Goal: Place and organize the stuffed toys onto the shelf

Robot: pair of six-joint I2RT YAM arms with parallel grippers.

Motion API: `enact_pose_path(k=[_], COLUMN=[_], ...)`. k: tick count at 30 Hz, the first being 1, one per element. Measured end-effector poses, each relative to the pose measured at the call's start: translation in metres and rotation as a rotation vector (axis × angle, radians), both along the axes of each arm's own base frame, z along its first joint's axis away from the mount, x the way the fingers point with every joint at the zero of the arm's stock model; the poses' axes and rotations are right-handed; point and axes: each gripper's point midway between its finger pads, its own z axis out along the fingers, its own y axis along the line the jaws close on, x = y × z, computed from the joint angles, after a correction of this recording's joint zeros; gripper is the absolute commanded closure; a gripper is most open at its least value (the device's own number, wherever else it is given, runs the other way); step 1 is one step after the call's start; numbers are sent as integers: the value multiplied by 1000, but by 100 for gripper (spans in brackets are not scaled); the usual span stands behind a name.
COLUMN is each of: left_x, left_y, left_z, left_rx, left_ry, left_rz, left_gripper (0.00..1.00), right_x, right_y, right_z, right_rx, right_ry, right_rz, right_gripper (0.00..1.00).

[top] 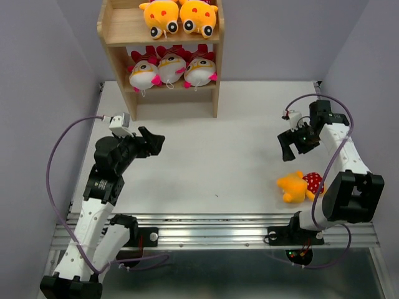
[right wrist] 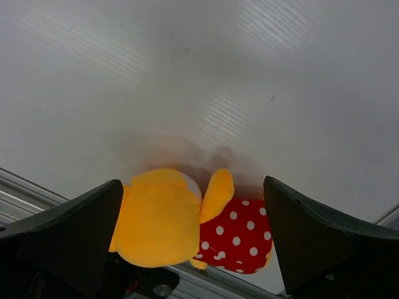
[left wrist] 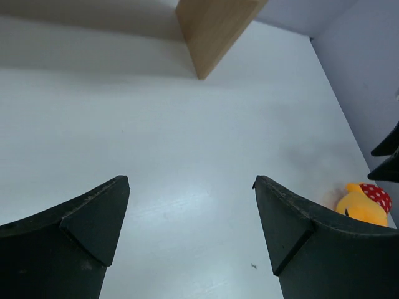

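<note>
Top view: the light wooden two-tier shelf (top: 112, 37) carries two orange-yellow plush toys (top: 160, 15) (top: 199, 15) on its upper tier, with free room at that tier's left end. Three white-faced plush toys (top: 144, 73) (top: 171, 67) (top: 201, 70) fill its lower tier. A third orange-yellow toy (top: 299, 185) lies on the white tabletop (top: 218, 137), well apart from the shelf.

Left wrist view: the left gripper (left wrist: 191, 187) is spread wide and empty, with bare tabletop up to the shelf's side panel.

Right wrist view: the right gripper (right wrist: 192, 182) is spread wide and empty above the third toy.

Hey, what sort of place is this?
Probably a robot lab test cell: left arm and right arm bolted to a metal rail, a white table boxed by plain grey walls, a wooden shelf of stuffed toys.
</note>
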Motion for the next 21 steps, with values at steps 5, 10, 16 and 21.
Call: enact_pose_path(k=[5,10,16,21], left_x=[-29,-38,-40,-46], left_y=[-12,-24,-39,-52], left_z=[-49,-61,-69,-83], left_rx=[-88,-143,-158,-174], left_ry=[92,117,158,199], left_rz=[-63,-127,-200,-246], left_gripper=[8,10,10,11], right_x=[-37,-63,-92,-116], right_y=[-8,-7,-4,-3], right_z=[-1,4,-20,-46], right_rx=[-65,-93,-69,-59], right_ry=[86,66,163,265], right_rz=[233,419,521,521], right_gripper=[7,9,13,31])
